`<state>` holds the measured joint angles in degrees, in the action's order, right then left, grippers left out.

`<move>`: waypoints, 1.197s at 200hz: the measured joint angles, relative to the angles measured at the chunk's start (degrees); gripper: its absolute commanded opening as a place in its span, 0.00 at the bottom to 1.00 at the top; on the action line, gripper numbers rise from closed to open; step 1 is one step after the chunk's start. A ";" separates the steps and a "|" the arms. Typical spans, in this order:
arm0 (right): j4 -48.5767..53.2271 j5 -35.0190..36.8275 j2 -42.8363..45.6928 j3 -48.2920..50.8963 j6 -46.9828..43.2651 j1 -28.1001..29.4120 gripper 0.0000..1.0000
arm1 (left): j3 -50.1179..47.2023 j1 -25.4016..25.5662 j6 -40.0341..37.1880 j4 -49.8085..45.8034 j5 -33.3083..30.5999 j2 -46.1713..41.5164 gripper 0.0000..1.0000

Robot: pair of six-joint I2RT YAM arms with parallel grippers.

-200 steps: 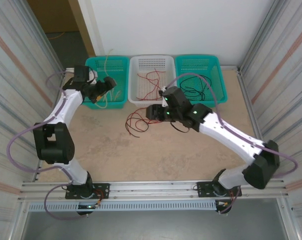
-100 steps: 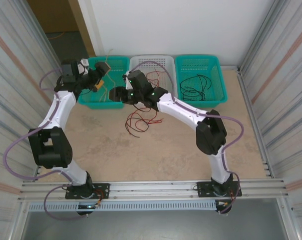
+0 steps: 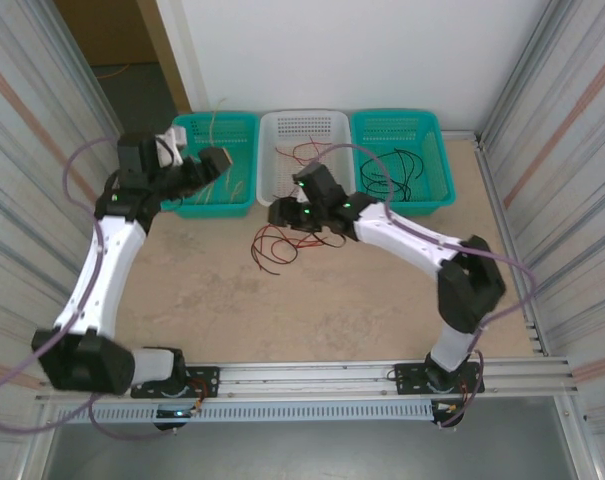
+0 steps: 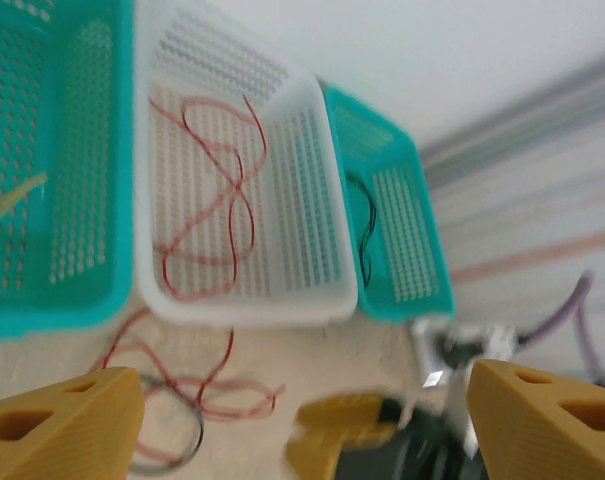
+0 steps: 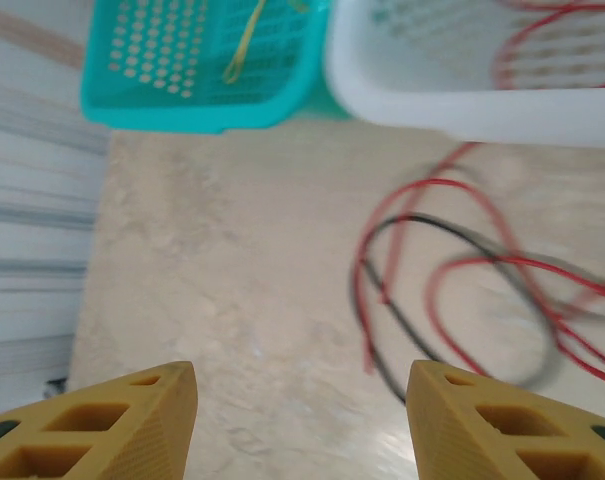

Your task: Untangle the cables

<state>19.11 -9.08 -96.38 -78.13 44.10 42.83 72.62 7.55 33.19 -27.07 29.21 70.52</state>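
Three baskets [image 3: 267, 160] edge the table [image 3: 282, 310] by a wall [image 3: 362, 50]; right wrist view reveals a black cable [image 5: 422, 219]; left gripper [image 4: 302, 385], right gripper [image 5: 302, 368] agape

Perforated plastic baskets [image 3: 304, 135], matt table [image 3: 282, 300]

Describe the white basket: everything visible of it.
The white basket is rectangular and plastic-looking, with perforated walls and floor and a smooth rim. It stands upright at the far edge of the table, flanked closely by the left teal basket and the right teal basket. Loops of red cable lie on its floor.
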 measured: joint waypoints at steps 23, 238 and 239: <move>3.26 3.23 7.80 6.21 -0.13 -2.43 0.55 | -7.78 6.80 -3.39 -3.30 -2.54 -6.51 0.80; -0.11 5.03 -10.54 6.45 2.01 -8.48 0.47 | -28.57 21.07 0.72 -7.37 -9.31 -20.24 0.61; -0.09 5.03 -10.51 6.45 2.01 -8.48 0.48 | -28.57 21.07 0.72 -7.37 -9.31 -20.24 0.61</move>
<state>19.03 -4.05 -106.89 -71.68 46.11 34.35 44.05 28.62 33.91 -34.44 19.90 50.28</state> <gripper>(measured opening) 0.444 0.614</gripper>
